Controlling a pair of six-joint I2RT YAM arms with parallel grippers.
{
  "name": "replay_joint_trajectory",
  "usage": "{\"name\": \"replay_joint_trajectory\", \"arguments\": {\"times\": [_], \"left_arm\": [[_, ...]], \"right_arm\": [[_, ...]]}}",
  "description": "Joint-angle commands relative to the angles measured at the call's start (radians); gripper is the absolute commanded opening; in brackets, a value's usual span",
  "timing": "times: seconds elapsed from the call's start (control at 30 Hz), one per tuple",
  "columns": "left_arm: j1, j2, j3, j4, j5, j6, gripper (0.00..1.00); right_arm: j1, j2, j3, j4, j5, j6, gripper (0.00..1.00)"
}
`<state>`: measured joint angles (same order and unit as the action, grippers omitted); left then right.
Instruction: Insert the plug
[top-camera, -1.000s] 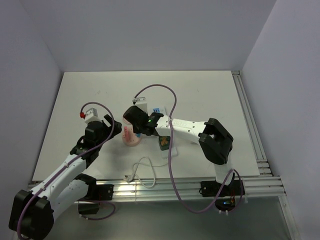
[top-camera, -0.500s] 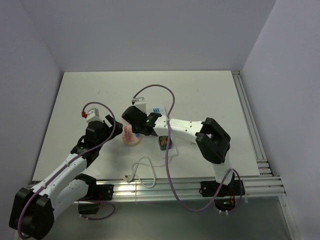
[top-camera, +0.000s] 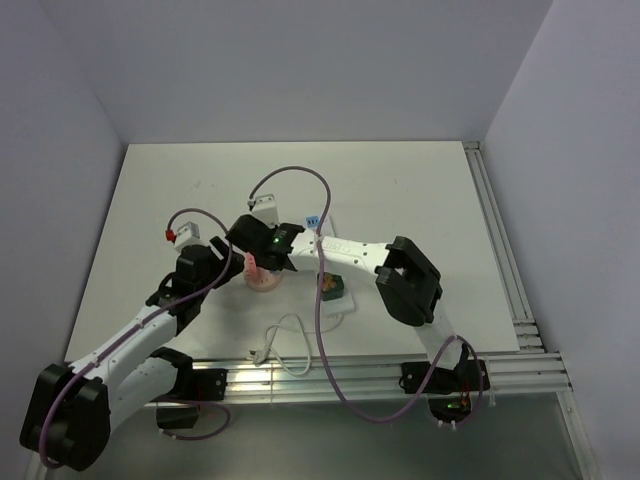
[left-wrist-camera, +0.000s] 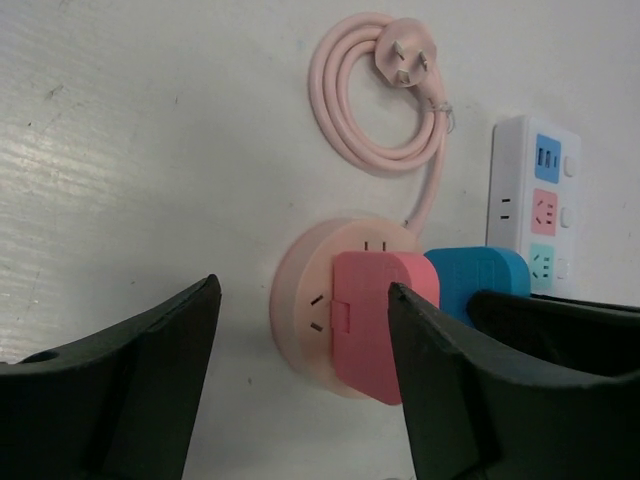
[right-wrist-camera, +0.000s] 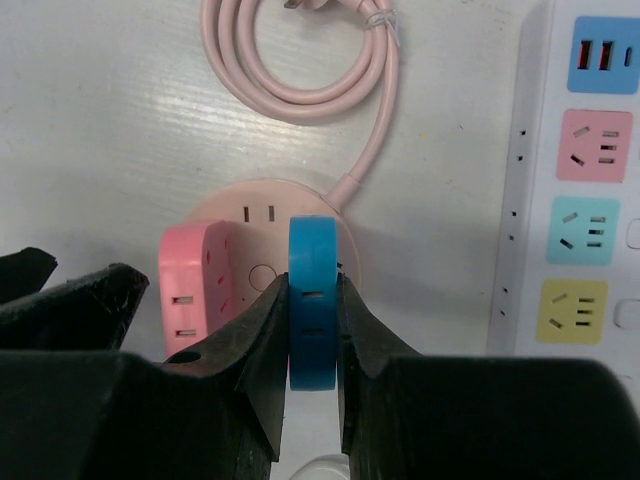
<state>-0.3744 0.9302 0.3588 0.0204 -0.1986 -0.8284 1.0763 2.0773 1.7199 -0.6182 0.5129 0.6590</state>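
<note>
The blue adapter plug (right-wrist-camera: 313, 245) is sitting pinched between the fingers of the right gripper (right-wrist-camera: 313, 300), which is closing firmly on its two broad flat sides. It is hanging over the right half of the round pink socket hub (right-wrist-camera: 262, 212), just beside the pink adapter cube (right-wrist-camera: 195, 285) that is already occupying the left half. The fingers are hiding whether the pins are entering the slots or only hovering above them.

Judging by its look, the plug is behaving as a light, rigid plastic block with smooth, somewhat slippery faces. A grip on the flat sides, low and square as here, is probably giving the best control, since any tilt is likely to bind the pins. It is not looking fragile, but the pins are likely needing a straight, firm push.

The hub is looking light as well and is likely sliding on the white table (left-wrist-camera: 120, 150) under that push. The left gripper (left-wrist-camera: 305, 300) is standing wide apart and gripping nothing, both fingers still to the left of the hub, apparently getting ready to brace it. The hub's pink cord (right-wrist-camera: 300, 80) is lying coiled behind it, and a white power strip (right-wrist-camera: 590, 180) with coloured socket faces is lying just to the right.
</note>
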Motion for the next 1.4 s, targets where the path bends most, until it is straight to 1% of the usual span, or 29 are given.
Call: {"name": "replay_joint_trajectory", "arguments": {"times": [0.0, 0.07, 0.27, 0.53, 0.8, 1.37], "left_arm": [[0.003, 0.028, 0.008, 0.030, -0.002, -0.038, 0.71], [0.005, 0.033, 0.003, 0.038, -0.001, -0.052, 0.68], [0.025, 0.016, -0.015, 0.058, 0.040, -0.064, 0.69], [0.040, 0.006, -0.030, 0.049, 0.060, -0.072, 0.68], [0.049, -0.002, -0.032, 0.044, 0.071, -0.060, 0.67], [0.051, -0.002, -0.031, 0.050, 0.076, -0.040, 0.65]], "right_arm": [[0.013, 0.009, 0.059, -0.072, 0.067, -0.015, 0.00], [0.019, 0.015, 0.070, -0.081, 0.075, -0.024, 0.00], [0.043, 0.014, 0.057, -0.072, 0.118, -0.036, 0.00], [0.048, -0.006, -0.016, 0.015, 0.078, -0.051, 0.00], [0.045, -0.025, -0.065, 0.055, 0.092, -0.071, 0.00], [0.007, -0.049, -0.105, 0.081, 0.050, -0.075, 0.00]]}}
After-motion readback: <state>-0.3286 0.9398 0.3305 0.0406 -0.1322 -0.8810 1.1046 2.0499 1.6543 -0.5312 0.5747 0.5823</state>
